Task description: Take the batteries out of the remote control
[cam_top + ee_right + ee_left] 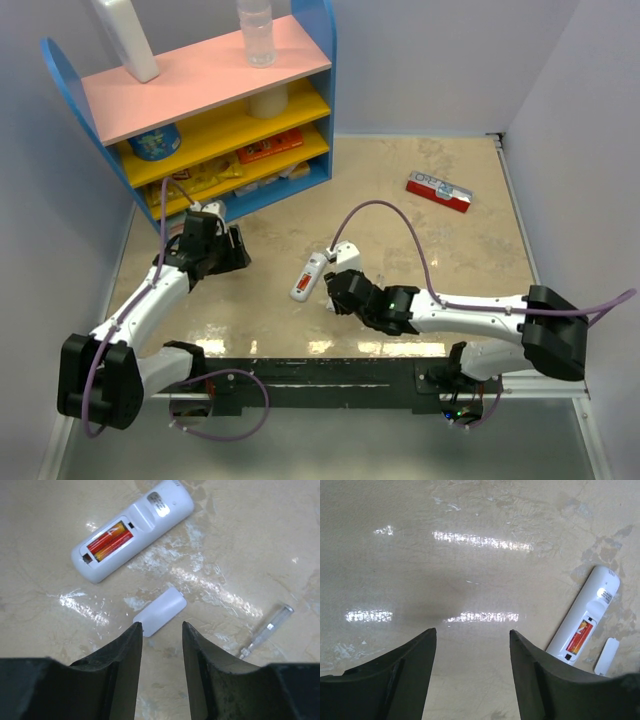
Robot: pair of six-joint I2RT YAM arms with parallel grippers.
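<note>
The white remote control (132,530) lies back up on the table, its battery bay uncovered. Two red-orange batteries (110,541) sit side by side in the bay. The loose white cover (160,611) lies on the table just beyond the tips of my right gripper (161,625), which is open with nothing between its fingers. In the top view the remote control (308,276) is just left of my right gripper (335,290). My left gripper (472,632) is open over bare table, with the remote control (585,615), one battery's red-orange side (580,636) and the cover (606,656) to its right.
A blue shelf unit (200,110) with bottles and packets stands at the back left, close behind my left gripper (235,250). A red-and-white flat box (438,190) lies at the back right. A thin clear tube (265,630) lies on the table right of my right gripper.
</note>
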